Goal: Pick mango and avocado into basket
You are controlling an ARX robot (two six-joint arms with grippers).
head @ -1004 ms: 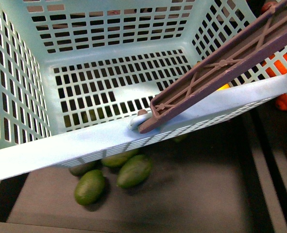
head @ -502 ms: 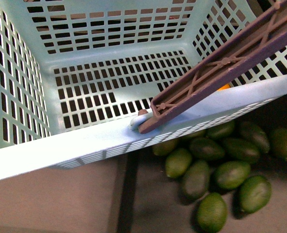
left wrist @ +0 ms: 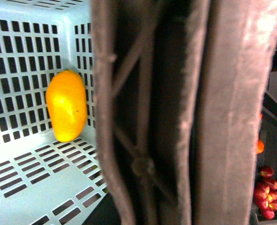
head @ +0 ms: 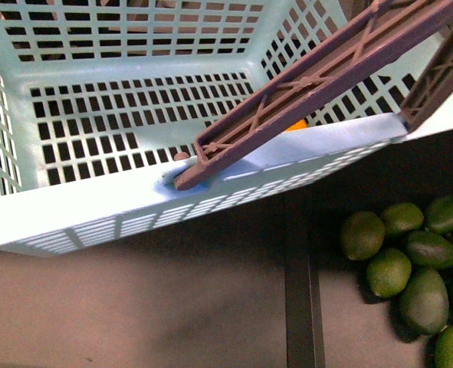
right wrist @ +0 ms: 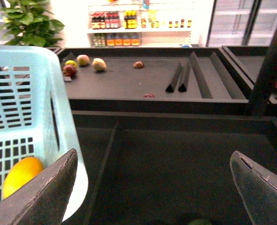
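Dark grey bin floor [head: 134, 307] runs under everything in this shop corner; the mango [left wrist: 66, 105] already lies in the basket [head: 80, 222], against its slotted wall, and from the front only an orange sliver peeps out at about one o'clock beneath the brown handle [head: 310, 80]; the avocados [head: 429, 249] are heaped in the neighbouring bin at four o'clock, none of them in the basket that I can see; a second ago just a few sat at seven o'clock, half a second ago a big heap lay at five, and now that heap has slid right, past a divider [head: 299, 307], so the whole rig seems to be travelling along the bins; I'd judge the mango half done and an avocado the next thing to fetch; the right gripper [right wrist: 153, 159] hangs over dark bin floor just beside the basket, fingers spread wide with nothing between them; the left gripper's fingers don't show, its camera being filled by the handle, so I cannot tell whether it grips.
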